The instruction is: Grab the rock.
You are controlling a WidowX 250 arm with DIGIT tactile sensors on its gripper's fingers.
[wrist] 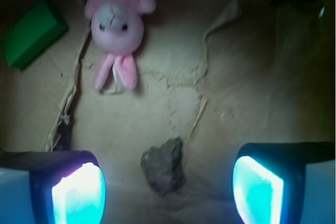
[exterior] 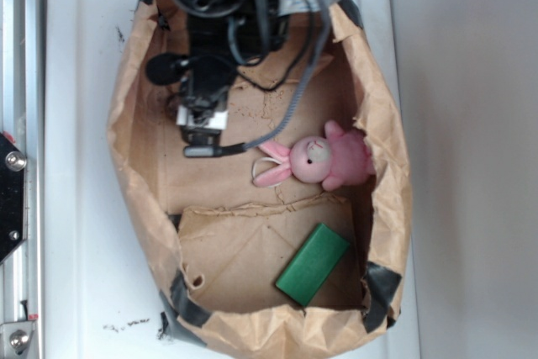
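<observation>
Wrist view, bottom of frame: the gripper (wrist: pixel 168 187) has its jaws spread wide, and the rock (wrist: pixel 164 166) lies between them on the paper bag (exterior: pixel 134 174) floor, untouched. Farther up, the pink bunny (wrist: pixel 118 24) lies upper left, green block (wrist: pixel 31 32) beside it.
</observation>
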